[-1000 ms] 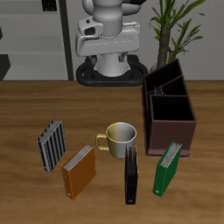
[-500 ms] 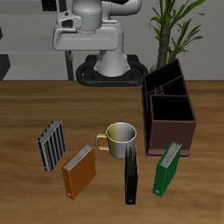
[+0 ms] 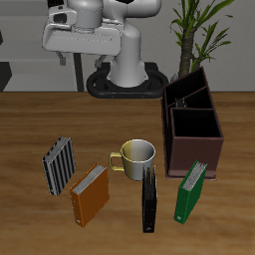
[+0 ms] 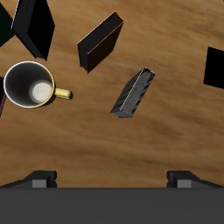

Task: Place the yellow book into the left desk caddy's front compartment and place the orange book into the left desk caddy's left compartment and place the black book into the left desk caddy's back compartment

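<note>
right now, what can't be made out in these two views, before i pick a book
Small greyish-yellow book: not identifiable in either view.
Dark flat shape: wrist view, cut by frame edge, unidentifiable.
Dark brown desk caddy: exterior view, own walls and shadow hide the depths of the compartments.
Green hardcover book: wrist view, mostly cut by frame edge.

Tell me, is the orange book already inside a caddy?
No, the orange book lies on the table beside the mug, apart from the caddy.

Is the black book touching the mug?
Cannot tell. In the exterior view the black book stands right beside the mug with no visible gap, but their outlines overlap; the wrist view crops the book, so neither shows contact plainly.
</note>
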Motion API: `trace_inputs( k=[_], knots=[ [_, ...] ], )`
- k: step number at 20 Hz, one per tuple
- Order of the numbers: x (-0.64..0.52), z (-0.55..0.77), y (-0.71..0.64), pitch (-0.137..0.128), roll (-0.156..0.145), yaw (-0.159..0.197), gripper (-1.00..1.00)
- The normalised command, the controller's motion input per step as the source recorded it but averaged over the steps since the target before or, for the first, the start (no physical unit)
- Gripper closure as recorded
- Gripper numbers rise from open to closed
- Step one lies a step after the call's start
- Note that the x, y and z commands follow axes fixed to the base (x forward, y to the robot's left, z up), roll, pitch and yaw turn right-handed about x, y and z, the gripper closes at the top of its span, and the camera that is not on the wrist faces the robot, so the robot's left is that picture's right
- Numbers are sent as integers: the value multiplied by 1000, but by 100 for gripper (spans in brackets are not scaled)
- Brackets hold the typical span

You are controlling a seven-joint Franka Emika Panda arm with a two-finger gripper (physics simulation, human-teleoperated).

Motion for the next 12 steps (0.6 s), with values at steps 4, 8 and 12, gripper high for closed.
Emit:
trace_inputs(
  k=[4, 8, 12],
  knots=[
    [531, 98, 53, -13, -5, -2, -100],
    [518, 77, 64, 14, -11, 7, -100],
    [638, -25, 3, 35, 24, 5, -100]
  ],
)
